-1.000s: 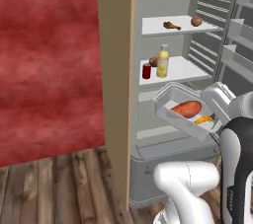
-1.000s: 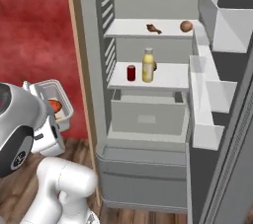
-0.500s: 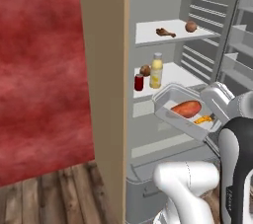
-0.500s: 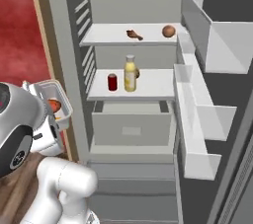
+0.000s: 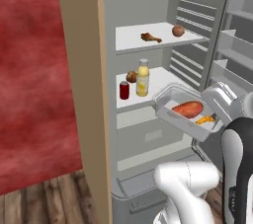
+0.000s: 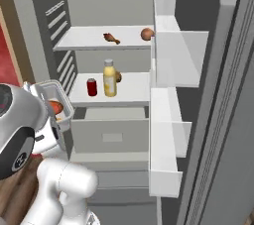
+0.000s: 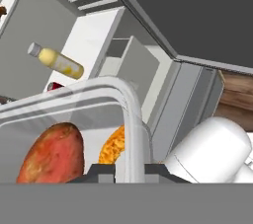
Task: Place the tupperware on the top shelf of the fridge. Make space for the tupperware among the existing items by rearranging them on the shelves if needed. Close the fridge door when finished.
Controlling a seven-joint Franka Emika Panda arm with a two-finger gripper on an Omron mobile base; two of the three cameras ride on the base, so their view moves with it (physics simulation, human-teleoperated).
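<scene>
The tupperware (image 5: 187, 112) is a shallow translucent container with an orange-red food piece and yellow bits inside. It hangs in front of the open fridge (image 5: 84, 70), level with the second shelf. My gripper (image 7: 130, 169) is shut on its rim (image 7: 131, 114), at the container's right end in the left base view. The top shelf (image 5: 133, 40) holds a small brown piece (image 5: 150, 37) and a round brown ball (image 5: 178, 30). On the shelf below stand a red can (image 5: 124, 90), a yellow bottle (image 5: 143, 78) and another brown ball (image 5: 131, 76). The fridge door (image 6: 213, 85) stands open to the right.
Grey door bins (image 6: 176, 60) jut from the inside of the door, close beside the shelves. A pale drawer (image 6: 111, 132) sits under the second shelf. A red wall (image 5: 29, 70) and wooden floor (image 5: 44, 198) lie left of the fridge.
Both base views have shifted, and the fridge interior now appears larger and nearer. The tupperware stays in the shut gripper, in the same place relative to the arm.
</scene>
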